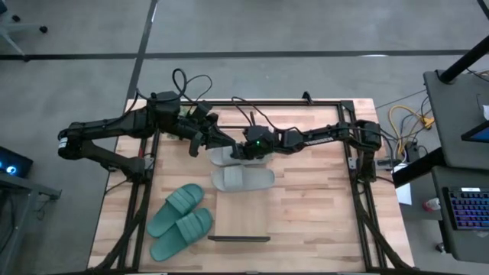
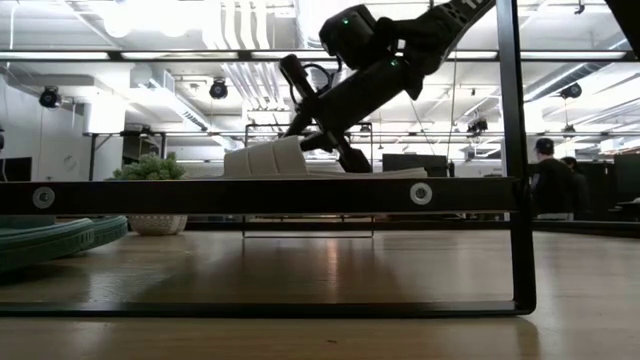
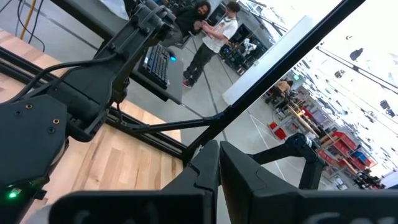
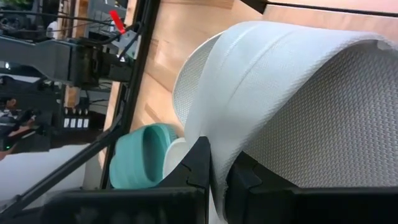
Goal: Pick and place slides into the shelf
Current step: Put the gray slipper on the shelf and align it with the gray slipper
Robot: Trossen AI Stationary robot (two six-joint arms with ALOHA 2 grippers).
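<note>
Two light grey slides lie side by side on the shelf (image 1: pixel 256 218), a narrow wooden plank with black end frames. One is the far slide (image 1: pixel 223 156), the other the near slide (image 1: pixel 243 179). In the low view both grey slides (image 2: pixel 265 160) sit on the shelf's top board. My right gripper (image 1: pixel 240 150) reaches in from the table's right and is shut on the far grey slide. My left gripper (image 1: pixel 200 143) hovers shut just left of that slide and holds nothing. The two teal slides (image 1: pixel 179 220) lie on the tabletop to the left of the shelf. My right gripper pinches the wide strap (image 4: pixel 249 112) of the far grey slide between its two fingers, at the strap's edge (image 4: pixel 219 163). The fingers slant down at it from the table's right. In the low view the slide seems to rest on the shelf's top.
A black frame runs around the table edges (image 1: pixel 359 198). The right half of the tabletop (image 1: pixel 313 206) holds no objects. Cables lie at the far edge behind the left arm. People stand in the room beyond the table (image 3: pixel 211 31), one of them in the low view (image 2: pixel 545 180).
</note>
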